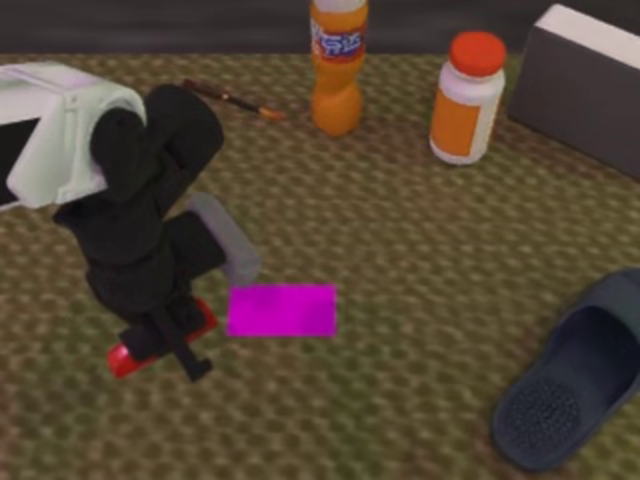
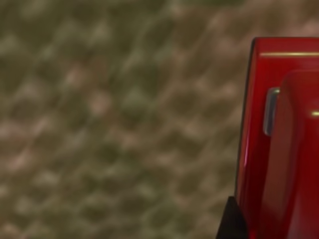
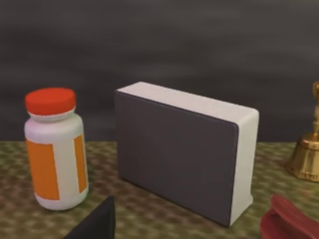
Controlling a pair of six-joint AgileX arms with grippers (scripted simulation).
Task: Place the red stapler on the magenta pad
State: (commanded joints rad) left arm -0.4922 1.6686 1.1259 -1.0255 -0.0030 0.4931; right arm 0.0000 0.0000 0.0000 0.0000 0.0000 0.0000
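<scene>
Under the left gripper lies the red stapler, flat on the woven cloth that covers the table, with its length running slantwise and both of its ends showing past the black fingers. The fingers seem to stand on either side of its middle, but whether they are already pressed on it or a little apart, I cannot tell: the arm hides them from above, and the left wrist view shows only one dark fingertip close beside the stapler's glossy red side.

Just beside the gripper, toward the table's right, is the magenta pad, flat and bare; the nearer end of the stapler is close to its edge but not on it. The stapler is not yet placed.

About handling, I judge the stapler to be stiff and rather light, with a smooth shiny shell that may slip between the fingers. Its long sides look straight, so a hold across the narrow width near the middle should keep it level; a hold near one rounded end could let it swing or tip.

Far behind the gripper stand an orange drink bottle, a white pill bottle and a grey box, and a dark slipper lies well apart. The right arm is not seen from above.
</scene>
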